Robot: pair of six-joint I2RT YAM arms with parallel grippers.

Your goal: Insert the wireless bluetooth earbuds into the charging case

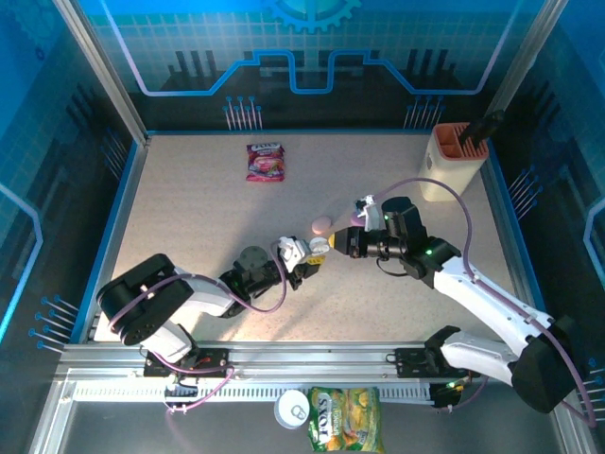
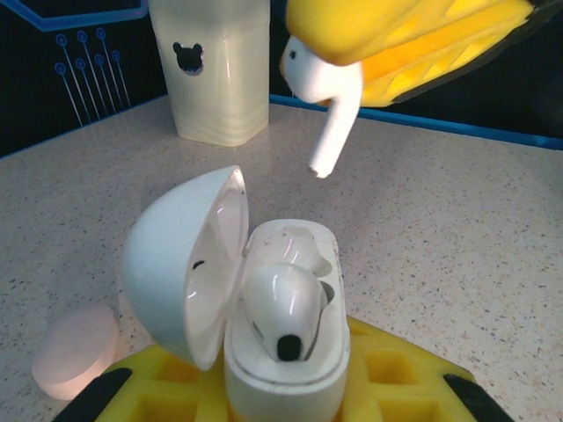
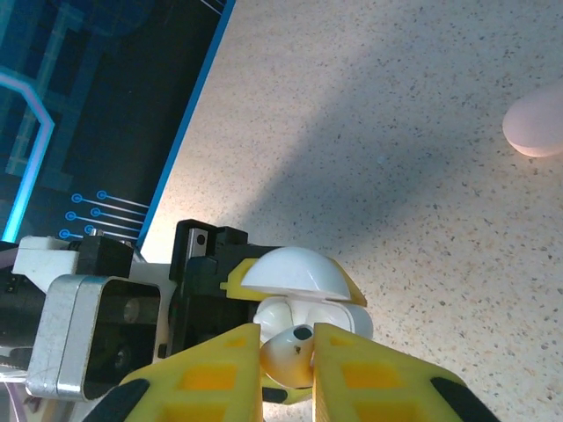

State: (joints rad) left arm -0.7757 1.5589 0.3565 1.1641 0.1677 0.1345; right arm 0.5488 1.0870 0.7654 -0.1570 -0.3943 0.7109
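My left gripper [image 1: 299, 257] is shut on an open white charging case [image 2: 264, 378], its lid [image 2: 167, 255] swung to the left. One white earbud [image 2: 281, 308] sits in the case's near socket, and the far socket [image 2: 295, 246] is bare. Just above the case, my right gripper [image 3: 288, 356] is shut on a second white earbud [image 2: 330, 97], stem pointing down at the case. In the right wrist view that earbud [image 3: 295, 352] is pinched between the yellow fingers, right over the case [image 3: 347, 321]. From above, both grippers meet near the table's middle, with the right gripper [image 1: 323, 246] beside the left.
A pink pebble-like case [image 1: 322, 225] lies on the table just beyond the grippers, also seen as the pink case [image 3: 537, 123]. A cream holder [image 1: 454, 161] stands at the back right. A pink snack packet [image 1: 266, 161] lies at the back. A green bag [image 1: 345, 419] and a can [image 1: 293, 409] sit below the table edge.
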